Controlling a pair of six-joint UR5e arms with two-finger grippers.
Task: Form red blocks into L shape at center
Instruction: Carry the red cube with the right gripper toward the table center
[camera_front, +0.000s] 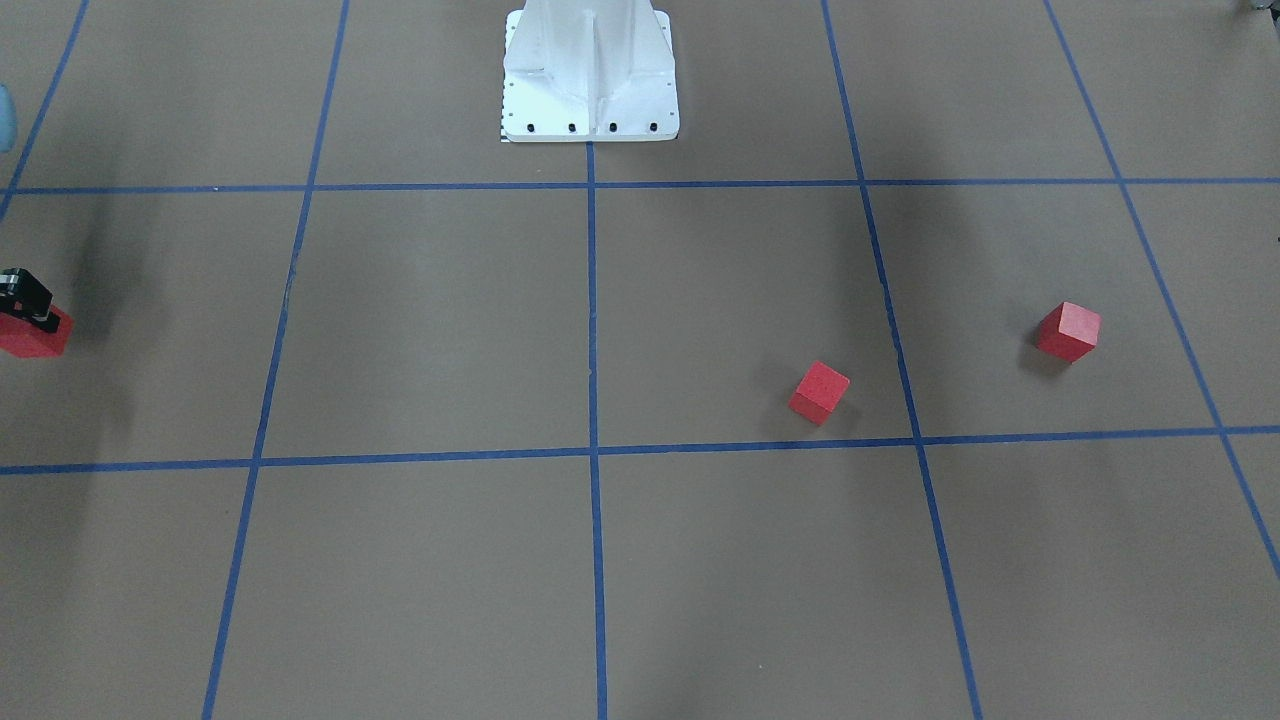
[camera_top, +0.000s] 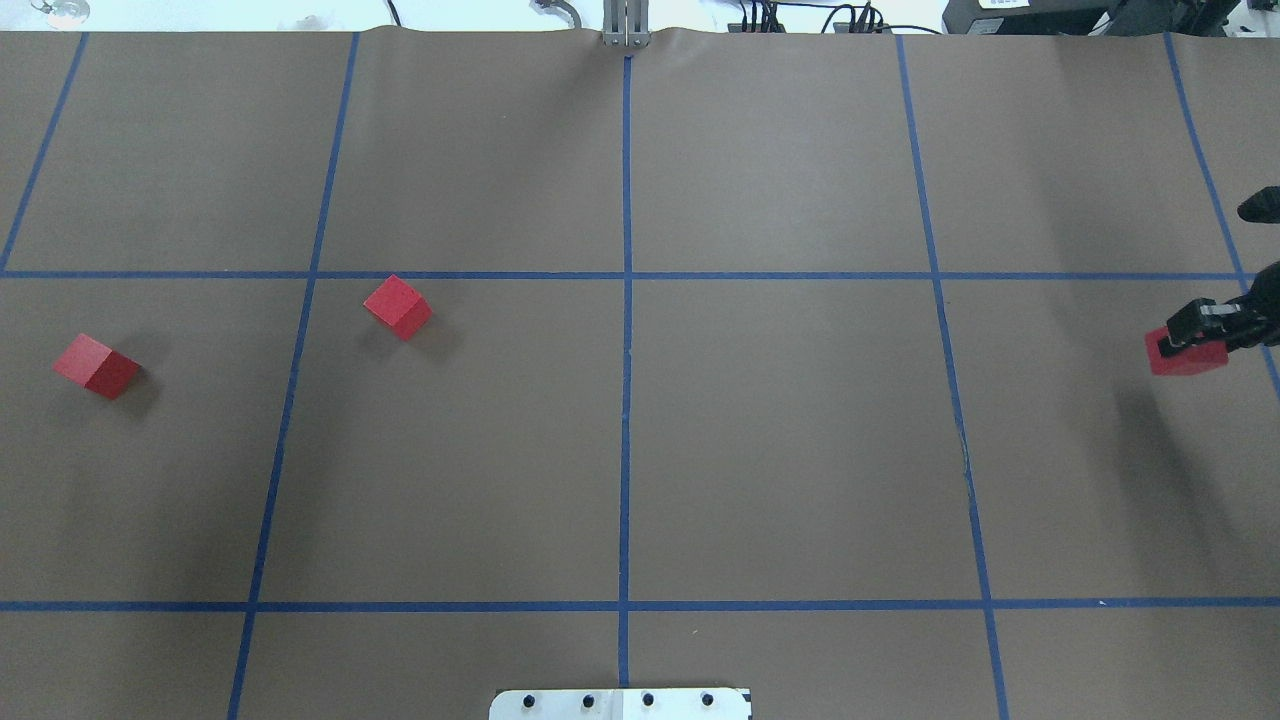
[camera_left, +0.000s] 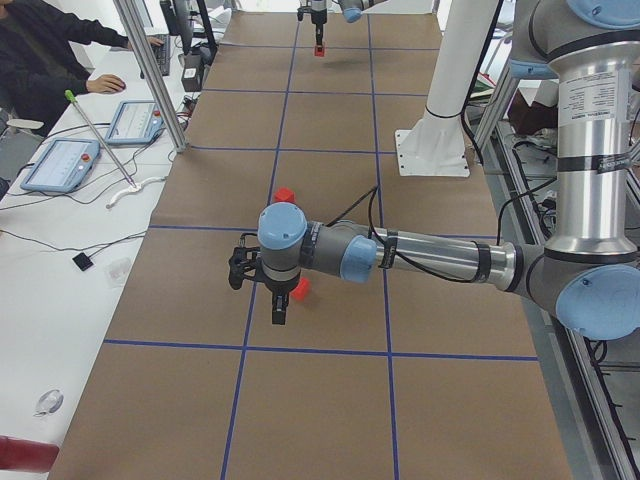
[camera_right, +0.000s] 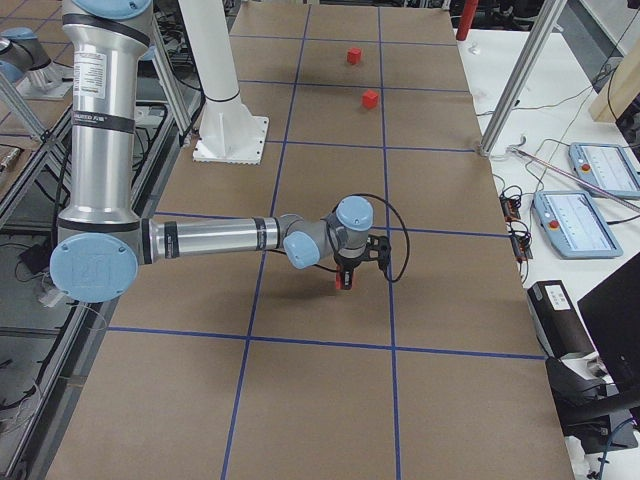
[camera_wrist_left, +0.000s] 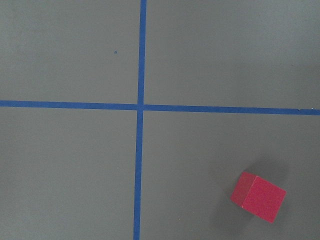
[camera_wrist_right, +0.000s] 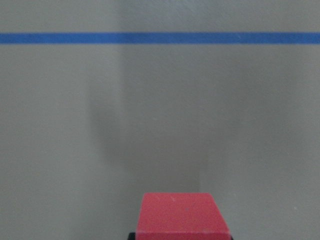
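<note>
While the right gripper (camera_top: 1185, 335), clamped on one red block (camera_top: 1190, 360) near the counter's right end, looks mid-carry, it next needs a sweep to the center line (camera_top: 626, 440), the second block (camera_top: 398, 307) and third block (camera_top: 97, 366) lying toward the left end

Brown table (camera_top: 780, 450) bears one red block (camera_top: 398, 306); second red block (camera_top: 97, 366) lies apart.

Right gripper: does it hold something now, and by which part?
Yes. The right gripper holds one red block, with its fingers clamped on the block's upper part.
</note>
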